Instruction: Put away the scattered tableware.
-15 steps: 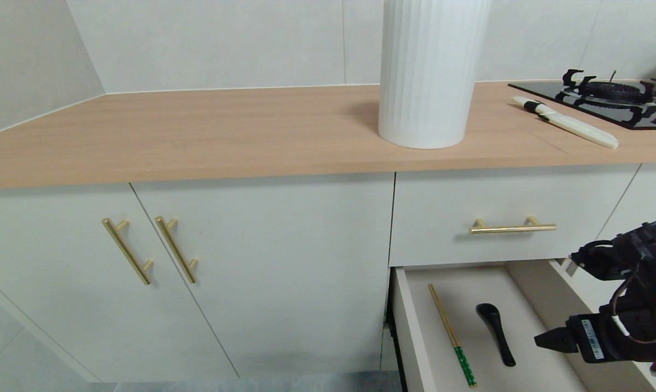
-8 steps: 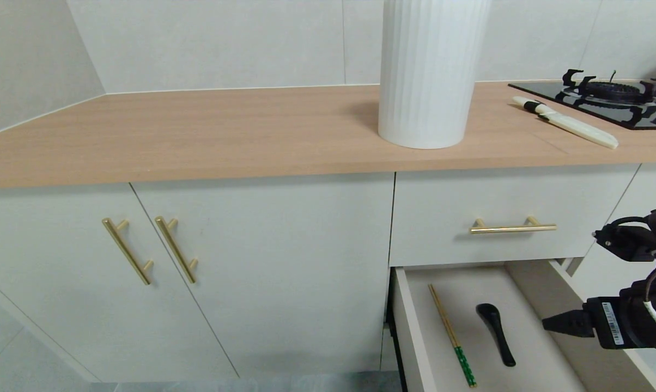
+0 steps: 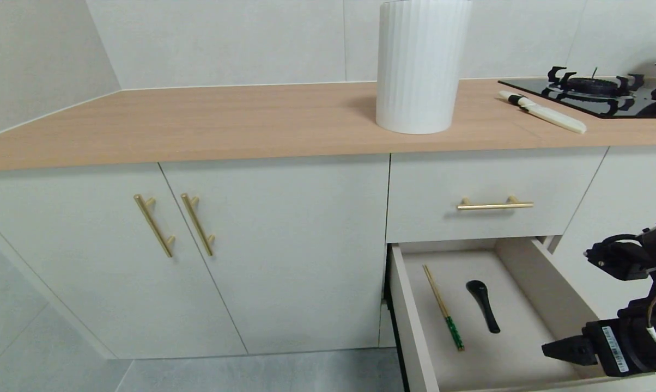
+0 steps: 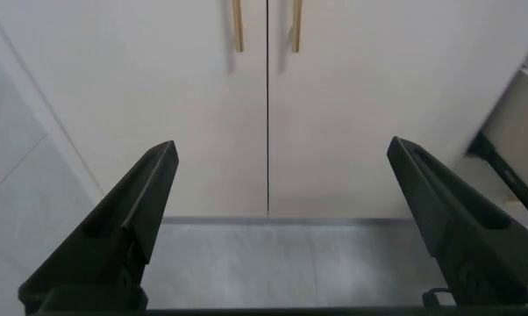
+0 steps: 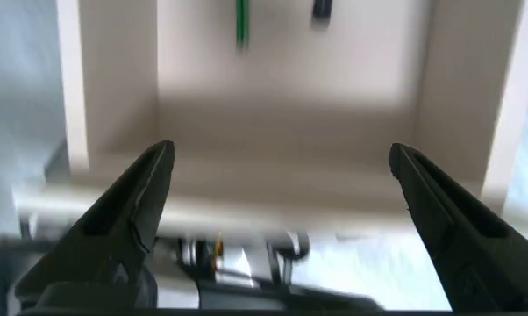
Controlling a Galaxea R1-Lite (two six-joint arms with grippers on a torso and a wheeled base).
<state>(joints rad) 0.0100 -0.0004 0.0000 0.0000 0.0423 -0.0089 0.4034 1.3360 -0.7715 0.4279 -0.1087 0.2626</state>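
The lower drawer (image 3: 411, 321) stands pulled out. Inside it lie a pair of wooden chopsticks (image 3: 442, 314) with green tips and a black spoon (image 3: 483, 305), side by side and apart. A white knife (image 3: 546, 111) lies on the wooden counter (image 3: 224, 122) beside the stove. My right gripper (image 3: 570, 300) is open and empty at the drawer's front right corner. In the right wrist view the gripper (image 5: 280, 154) faces the drawer front, with the chopsticks (image 5: 242, 22) and spoon (image 5: 321, 9) beyond. My left gripper (image 4: 281, 147) is open and empty, facing the cabinet doors.
A tall white ribbed container (image 3: 418, 65) stands on the counter above the drawers. A black gas stove (image 3: 595, 90) sits at the far right. The upper drawer (image 3: 494, 206) is closed. Two cabinet doors with gold handles (image 3: 153, 224) are to the left, above grey floor.
The head camera has pulled back, so more of the drawer shows. My right gripper has drawn off to the right, from over the drawer's inside to its front right corner.
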